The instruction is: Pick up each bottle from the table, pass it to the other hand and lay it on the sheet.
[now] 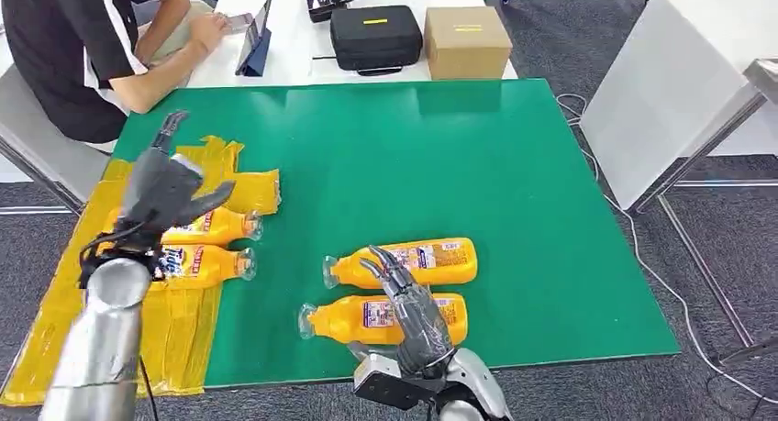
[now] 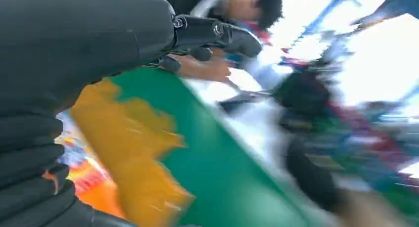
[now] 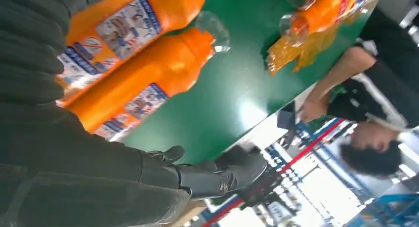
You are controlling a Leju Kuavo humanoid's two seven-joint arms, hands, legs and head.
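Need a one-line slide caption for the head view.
Two orange bottles on the yellow sheet; right hand over two more.

On the white table [image 1: 294, 49]: a black case [image 1: 375, 36], a cardboard box [image 1: 467, 42] beside it, a tablet [image 1: 256, 38] before a seated person [image 1: 83, 45].

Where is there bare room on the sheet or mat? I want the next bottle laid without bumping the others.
The yellow sheet is bare along its near end, below the two laid bottles, and its far end near the person's arm. The green mat is bare across its far and right parts. It is crowded around the two bottles on the mat, where the right robot hand hovers.
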